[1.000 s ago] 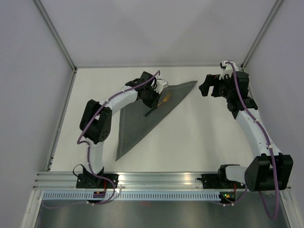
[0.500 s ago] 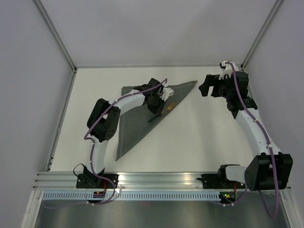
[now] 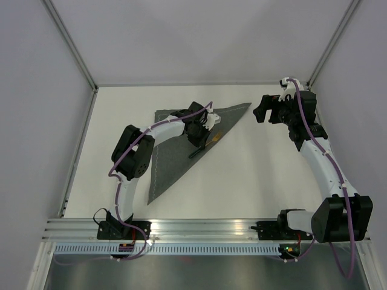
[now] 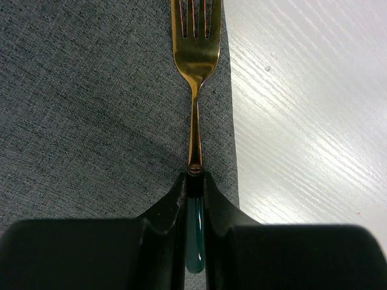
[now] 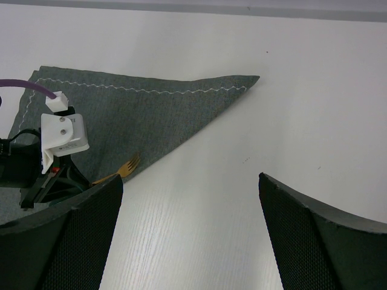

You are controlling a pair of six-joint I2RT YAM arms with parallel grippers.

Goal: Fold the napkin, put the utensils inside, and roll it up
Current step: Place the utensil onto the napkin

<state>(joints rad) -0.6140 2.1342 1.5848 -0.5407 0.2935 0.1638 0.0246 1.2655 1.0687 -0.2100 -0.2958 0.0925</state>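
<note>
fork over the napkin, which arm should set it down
Left. The left gripper is shut on the fork by its handle, the fork running along the edge of the napkin. The right gripper is open and empty, off the cloth.

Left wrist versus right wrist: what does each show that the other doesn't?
Only left wrist: the left gripper shut on the fork handle, tines seen close up. Only right wrist: the right gripper open over the table, plus the napkin with its pointed corner and stitched line. Both: fork, napkin and table.
</note>
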